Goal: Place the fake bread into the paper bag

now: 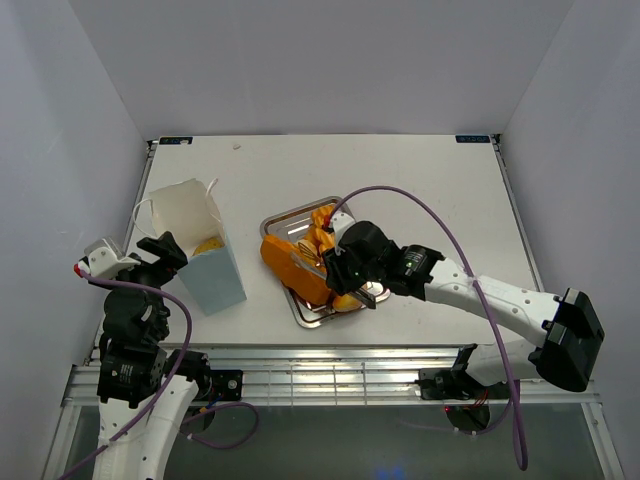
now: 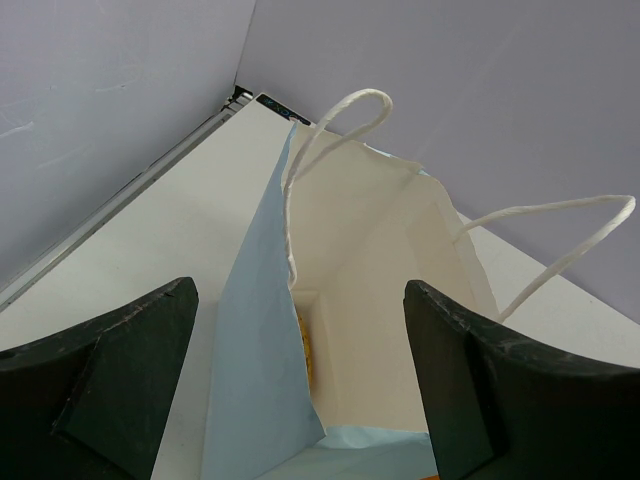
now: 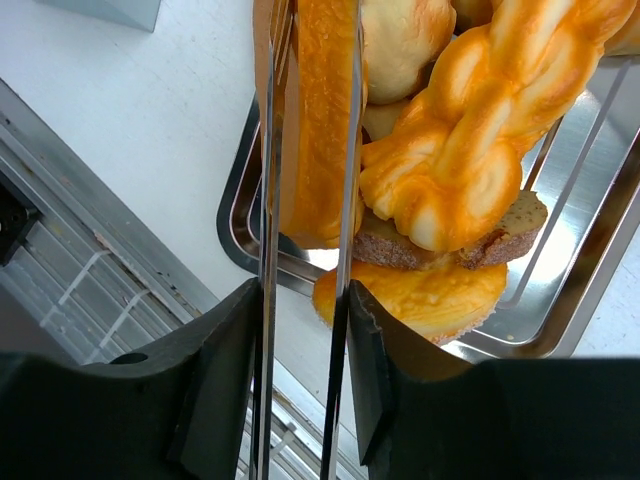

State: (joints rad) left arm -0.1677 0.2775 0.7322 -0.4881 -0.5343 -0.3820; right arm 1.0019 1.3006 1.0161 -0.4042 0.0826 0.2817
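Fake bread (image 3: pixel 470 140) | long loaf (image 3: pixel 320 120) between tongs (image 3: pixel 267 200) | right claw (image 3: pixel 305 305) clasping tongs

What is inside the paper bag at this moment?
A golden piece of fake bread shows inside the paper bag. The walls hide most of it and the bag's floor.

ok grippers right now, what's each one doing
left gripper: open, astride the paper bag edge
right gripper: partly open around metal tongs that pinch the long loaf

a silver metal tray (image 1: pixel 290 224) sits askew near the middle of the white tabletop (image 1: pixel 420 180), thin metal tongs (image 3: pixel 266 300) reaching over its near rim, and aluminium rails (image 1: pixel 330 375) line the tabletop's front edge.
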